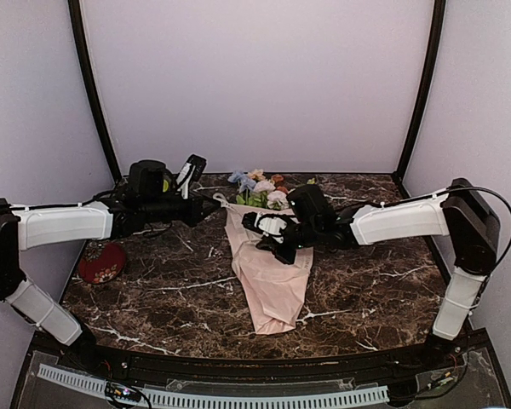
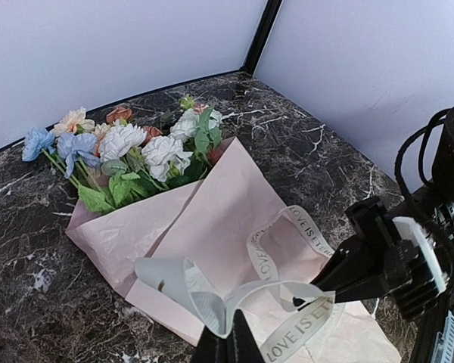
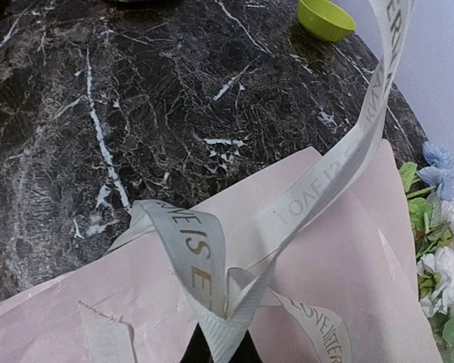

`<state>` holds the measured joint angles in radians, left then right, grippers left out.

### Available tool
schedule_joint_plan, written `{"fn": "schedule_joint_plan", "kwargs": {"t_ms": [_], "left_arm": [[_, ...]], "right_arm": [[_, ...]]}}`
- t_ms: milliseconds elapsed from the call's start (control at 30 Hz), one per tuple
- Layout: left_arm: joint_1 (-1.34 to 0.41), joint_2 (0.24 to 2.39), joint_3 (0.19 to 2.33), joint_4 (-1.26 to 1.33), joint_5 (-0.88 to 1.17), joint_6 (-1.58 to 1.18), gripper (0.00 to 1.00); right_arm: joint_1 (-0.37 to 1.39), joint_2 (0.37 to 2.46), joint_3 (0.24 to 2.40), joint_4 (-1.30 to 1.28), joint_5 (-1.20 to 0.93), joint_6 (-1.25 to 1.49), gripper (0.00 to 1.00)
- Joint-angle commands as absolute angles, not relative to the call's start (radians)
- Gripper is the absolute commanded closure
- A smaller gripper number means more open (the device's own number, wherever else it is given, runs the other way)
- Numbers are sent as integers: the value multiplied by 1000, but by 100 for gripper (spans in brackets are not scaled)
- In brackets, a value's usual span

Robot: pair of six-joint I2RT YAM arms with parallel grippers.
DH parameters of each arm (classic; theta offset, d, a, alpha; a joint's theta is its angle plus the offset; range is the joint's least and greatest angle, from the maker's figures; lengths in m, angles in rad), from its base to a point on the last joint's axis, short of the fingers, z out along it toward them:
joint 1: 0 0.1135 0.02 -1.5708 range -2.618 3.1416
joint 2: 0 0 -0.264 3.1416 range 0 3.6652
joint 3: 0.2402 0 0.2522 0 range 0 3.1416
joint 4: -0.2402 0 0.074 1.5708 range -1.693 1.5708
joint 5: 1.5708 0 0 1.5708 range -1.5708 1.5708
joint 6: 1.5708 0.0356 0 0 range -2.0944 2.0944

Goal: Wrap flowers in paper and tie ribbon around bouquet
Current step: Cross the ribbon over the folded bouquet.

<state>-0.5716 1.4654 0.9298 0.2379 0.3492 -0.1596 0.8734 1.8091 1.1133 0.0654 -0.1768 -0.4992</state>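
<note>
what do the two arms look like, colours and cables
Both the left arm and the right arm have white link covers between black joints, with thin cables strapped along them. A black cable loops off the right arm's elbow.

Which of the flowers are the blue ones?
The two blue blooms, leftmost in the left wrist view; all the others are white, peach or orange.
</note>
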Motion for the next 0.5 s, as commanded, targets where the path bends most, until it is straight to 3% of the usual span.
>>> {"fn": "schedule_joint_plan", "kwargs": {"t_ms": [0, 300, 467], "left_arm": [[-572, 1492, 948, 252, 326, -145, 100], [-571, 1530, 918, 254, 319, -157, 100], [-572, 1548, 913, 254, 333, -173, 100]], "right_arm": [[828, 1771, 1174, -85, -414, -328, 100], [729, 1809, 1250, -172, -781, -64, 100], [719, 1878, 1349, -366, -957, -109, 100]]}}
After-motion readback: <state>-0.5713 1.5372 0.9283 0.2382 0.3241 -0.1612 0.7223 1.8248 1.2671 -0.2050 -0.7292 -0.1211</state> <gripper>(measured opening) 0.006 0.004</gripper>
